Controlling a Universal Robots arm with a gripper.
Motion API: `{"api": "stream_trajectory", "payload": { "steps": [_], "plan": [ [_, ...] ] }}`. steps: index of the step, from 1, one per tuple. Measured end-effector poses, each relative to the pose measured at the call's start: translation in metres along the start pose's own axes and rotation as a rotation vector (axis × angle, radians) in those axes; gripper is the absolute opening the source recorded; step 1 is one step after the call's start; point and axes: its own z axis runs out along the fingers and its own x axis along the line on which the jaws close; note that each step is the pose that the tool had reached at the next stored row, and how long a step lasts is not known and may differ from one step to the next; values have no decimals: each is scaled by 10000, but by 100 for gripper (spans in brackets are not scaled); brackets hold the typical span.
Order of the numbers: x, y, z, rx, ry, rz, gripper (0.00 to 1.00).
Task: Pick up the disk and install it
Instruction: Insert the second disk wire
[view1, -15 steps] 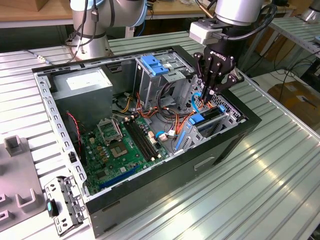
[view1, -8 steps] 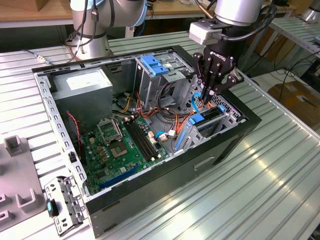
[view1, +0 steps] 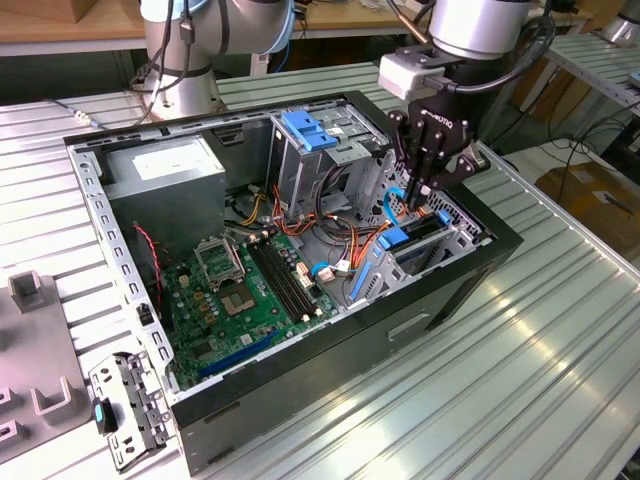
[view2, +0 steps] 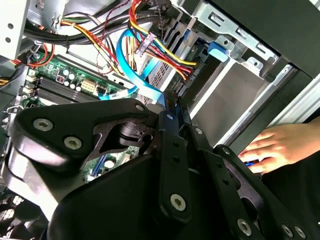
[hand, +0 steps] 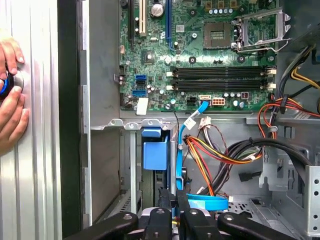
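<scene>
Figure: the gripper (view1: 425, 200) over the front drive cage (view1: 455, 235) of the open computer case (view1: 300, 385).

You saw the fingers drawn together, tips pointing down into the cage. No gap showed between them in the exterior view or in either wrist view (view2: 172, 106) (hand: 171, 196). Part of a blue data cable was clamped between them.

As far as you could judge, the disk (view1: 398, 240) stood on edge in the cage slot just beneath the fingertips. Its blue plastic rail (hand: 155, 150) was the part that showed. Whether it was fully seated could not be told.

Handling, as a judgement: the disk was a stiff metal slab, fairly heavy for its size, and it would not flex in a grip. Its bare metal faces were probably slippery, and its works would be sensitive to knocks. The surer hold lay across the two long edges at the blue rails, near mid-length, so it would not tip. Any pushing belonged on the rail end, not on the label face.

Loose orange and yellow cables (view1: 340, 235) and the rest of the blue data cable (view2: 135, 65) lay close beside the slot, between it and the motherboard (hand: 200, 50). They could snag.

A person's hand (hand: 10, 115) rested on the table outside the case wall.
</scene>
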Motion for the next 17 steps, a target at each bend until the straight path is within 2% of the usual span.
{"api": "stream_trajectory", "payload": {
  "steps": [3, 8, 9, 11, 12, 13, 16, 17],
  "plan": [
    [3, 0, 21, 106, 1, -2, 16],
    [56, 9, 62, 261, -22, -1, 16],
    [68, 12, 68, 288, -36, -1, 16],
    [92, 30, 81, 333, -106, -5, 16],
    [104, 39, 86, 354, -211, -7, 16],
    [124, 43, 91, 363, -399, -3, 16],
    [172, 54, 101, 367, -774, 12, 16],
    [205, 57, 110, 371, -922, 18, 16]
  ]
}}
